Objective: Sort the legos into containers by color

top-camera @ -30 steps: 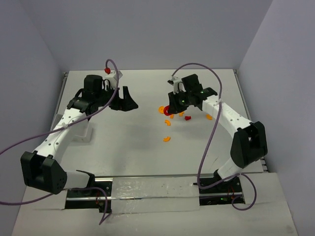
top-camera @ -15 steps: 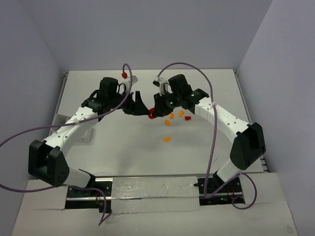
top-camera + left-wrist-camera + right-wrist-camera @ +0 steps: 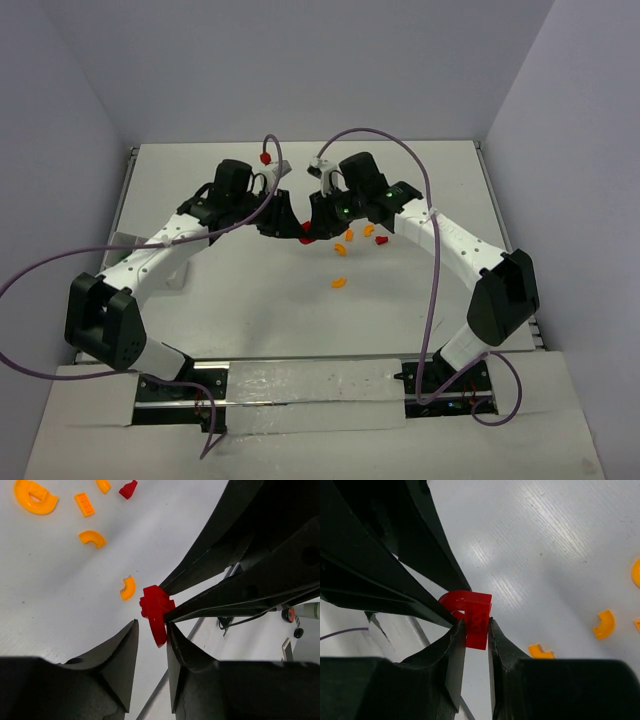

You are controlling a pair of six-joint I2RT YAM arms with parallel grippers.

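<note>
A red lego (image 3: 307, 236), an arch-shaped piece, hangs above the table middle with my right gripper (image 3: 318, 228) shut on it; the right wrist view shows both fingers pressed on the red lego (image 3: 476, 611). My left gripper (image 3: 290, 226) meets it from the left. In the left wrist view the red lego (image 3: 156, 615) sits between the left gripper (image 3: 152, 626) jaws, against the right finger, with a gap to the left finger. Orange legos (image 3: 349, 236) lie scattered just right of the grippers. The white container (image 3: 176, 277) shows partly under the left arm.
One orange curved lego (image 3: 339, 282) lies apart, nearer the bases. More orange pieces (image 3: 92, 537) and a small red piece (image 3: 128, 489) lie on the table beyond the left fingers. Purple cables arch over both arms. Walls close the table on three sides.
The left arm swung right to meet the right gripper and its jaws narrowed around the red lego. The right arm carried the red lego leftward.
</note>
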